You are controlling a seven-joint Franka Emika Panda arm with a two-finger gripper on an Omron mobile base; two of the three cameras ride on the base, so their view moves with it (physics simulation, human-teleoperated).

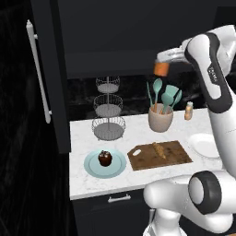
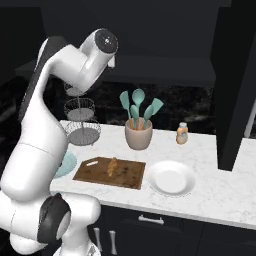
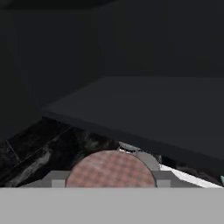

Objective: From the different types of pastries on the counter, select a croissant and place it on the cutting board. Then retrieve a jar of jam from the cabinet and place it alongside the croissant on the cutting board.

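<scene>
Left base view: I hold the jam jar [image 1: 162,68] in my jaws [image 1: 162,62], high above the bench [image 1: 138,126], just in front of the open cabinet [image 1: 124,55]. The croissant [image 1: 158,149] already lies on the cutting board [image 1: 159,155]. A cupcake [image 1: 105,158] sits on the blue plate [image 1: 92,166].

Right base view: my arm hides the jar. The utensil crock [image 2: 138,134] stands behind the board, the white plate [image 2: 171,178] beside it.

Hand view: the jar's checked lid [image 3: 111,170] sits between my fingers [image 3: 56,178], the cabinet shelf [image 3: 144,109] ahead.

Judgement: carry step. I should draw back clear of the shelf edge, keep the jar upright, swing wide of the crock's spoons, and lower onto bare board beside the croissant without touching it.
</scene>
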